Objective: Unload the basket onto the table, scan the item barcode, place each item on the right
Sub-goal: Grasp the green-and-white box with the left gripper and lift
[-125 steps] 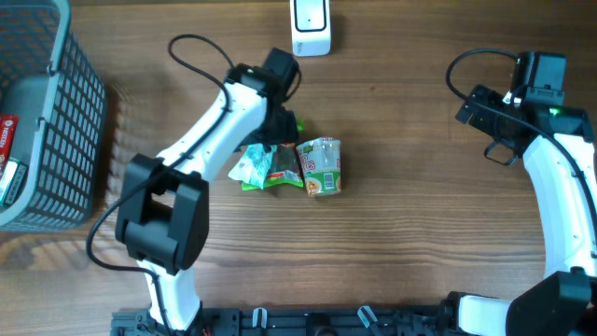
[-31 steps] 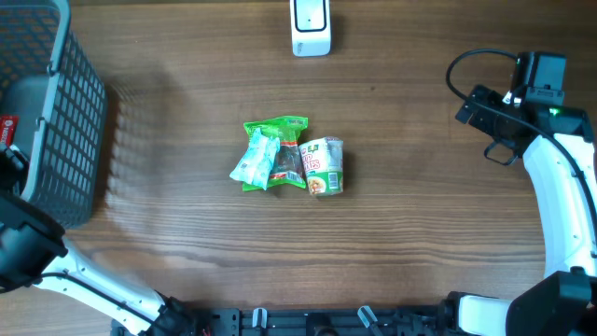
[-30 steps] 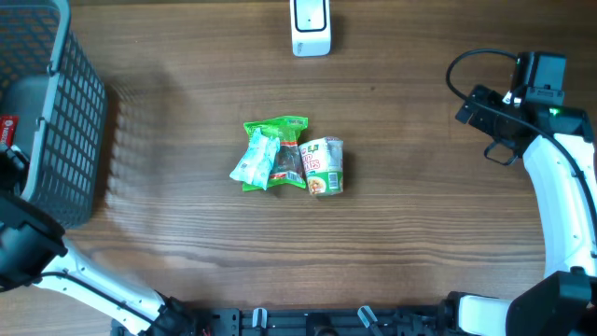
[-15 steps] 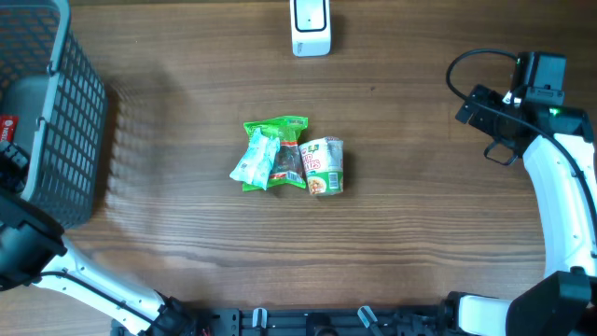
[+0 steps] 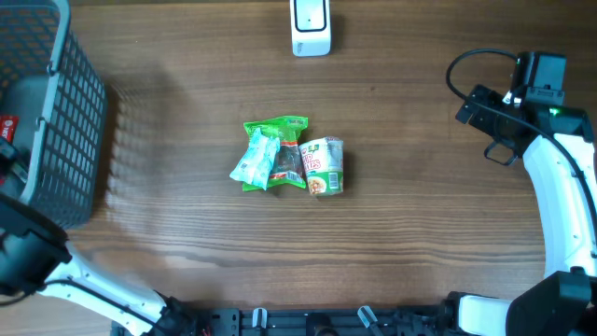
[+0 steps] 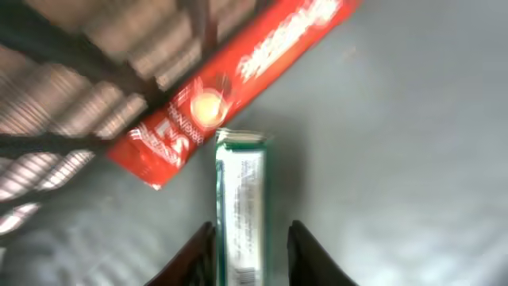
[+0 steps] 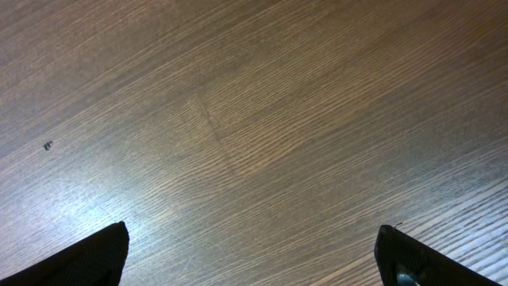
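In the left wrist view a narrow white item with green edges [image 6: 240,199] lies on the grey floor of the basket [image 6: 413,159], just below a red packet [image 6: 238,79]. My left gripper [image 6: 250,238] straddles the item with narrowed jaws: the left finger touches its edge, and a thin gap shows at the right finger. The picture is blurred. Overhead, the left arm [image 5: 28,252] reaches into the basket [image 5: 56,112] at the far left edge. The white scanner [image 5: 311,26] stands at the back middle. My right gripper [image 7: 250,238] hangs open over bare wood on the right [image 5: 485,110].
A pile of green snack bags [image 5: 270,154] and a small printed cup [image 5: 325,166] lie at the table's middle. The grey wire basket stands at the left edge, with a red packet [image 5: 7,126] showing inside it.
My left gripper's jaws have narrowed around the white and green item in the basket. The arm moved from the table's middle to the basket at the left edge. The right arm and the table's items have not moved.
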